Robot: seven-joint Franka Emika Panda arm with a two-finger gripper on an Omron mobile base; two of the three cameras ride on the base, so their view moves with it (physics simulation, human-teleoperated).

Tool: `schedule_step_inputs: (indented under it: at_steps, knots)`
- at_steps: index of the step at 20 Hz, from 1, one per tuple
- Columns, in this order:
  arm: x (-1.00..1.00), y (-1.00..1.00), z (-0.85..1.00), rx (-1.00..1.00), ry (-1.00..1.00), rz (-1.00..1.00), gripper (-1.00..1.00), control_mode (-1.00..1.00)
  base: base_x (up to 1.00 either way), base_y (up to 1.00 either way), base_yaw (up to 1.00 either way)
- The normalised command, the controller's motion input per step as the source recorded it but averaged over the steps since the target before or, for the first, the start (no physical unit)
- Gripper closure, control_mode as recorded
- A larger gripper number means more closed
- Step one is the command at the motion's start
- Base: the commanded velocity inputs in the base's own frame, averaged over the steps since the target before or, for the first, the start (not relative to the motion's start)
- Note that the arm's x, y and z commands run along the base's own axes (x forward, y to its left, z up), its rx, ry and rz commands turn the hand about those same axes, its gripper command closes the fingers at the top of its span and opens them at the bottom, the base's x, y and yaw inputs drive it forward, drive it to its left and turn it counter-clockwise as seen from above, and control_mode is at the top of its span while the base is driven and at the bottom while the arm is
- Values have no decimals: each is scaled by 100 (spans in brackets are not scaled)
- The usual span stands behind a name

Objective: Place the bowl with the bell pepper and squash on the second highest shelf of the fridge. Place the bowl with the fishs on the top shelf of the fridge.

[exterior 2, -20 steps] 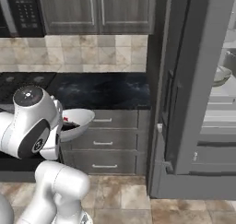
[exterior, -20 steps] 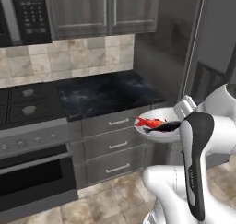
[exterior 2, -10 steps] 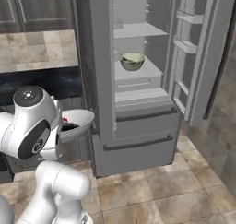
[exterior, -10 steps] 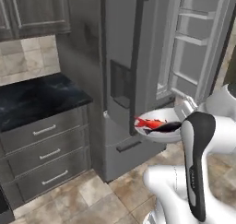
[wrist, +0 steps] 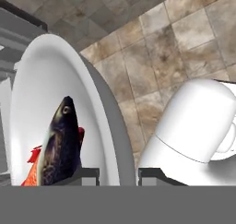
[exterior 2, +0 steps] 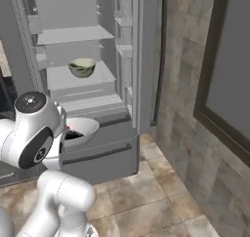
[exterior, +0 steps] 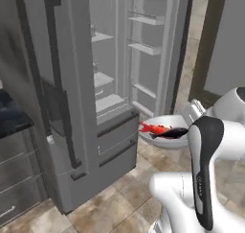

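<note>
Gripping white bowl (wrist: 46, 103) rim, gripper (wrist: 118, 173) clamped, dark fish (wrist: 60, 144) inside

white bowl (wrist: 55, 85), dark fish (wrist: 60, 144), red fish (exterior: 152, 128), grey fridge (exterior: 72, 83).

White bowl w/ fish (exterior: 165, 131) is up off the floor, in front of the open fridge (exterior: 110, 83), about level w/ its drawer fronts. Inside: one dark fish (wrist: 60, 142), one red-orange fish (exterior: 150, 128), lying side by side. Second bowl (exterior 2: 81, 68), greenish, sits upright on a fridge shelf (exterior 2: 78, 79), one shelf below the top shelf (exterior 2: 73, 34); contents too small to tell.
</note>
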Motion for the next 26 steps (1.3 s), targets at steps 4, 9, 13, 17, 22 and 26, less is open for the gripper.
schedule_step_inputs:
  at_steps: [4,9,13,17,22,26]
  knots:
    - [0,0,0,0,0,0,100,100,83,-66,9]
    - [0,0,0,0,0,0,100,100,21,-43,55]
    - [0,0,0,0,0,0,100,100,20,-6,55]
    - [0,0,0,0,0,0,100,100,57,-5,30]
    - [0,0,0,0,0,0,100,100,75,-10,14]
    - [0,0,0,0,0,0,100,100,74,-24,12]
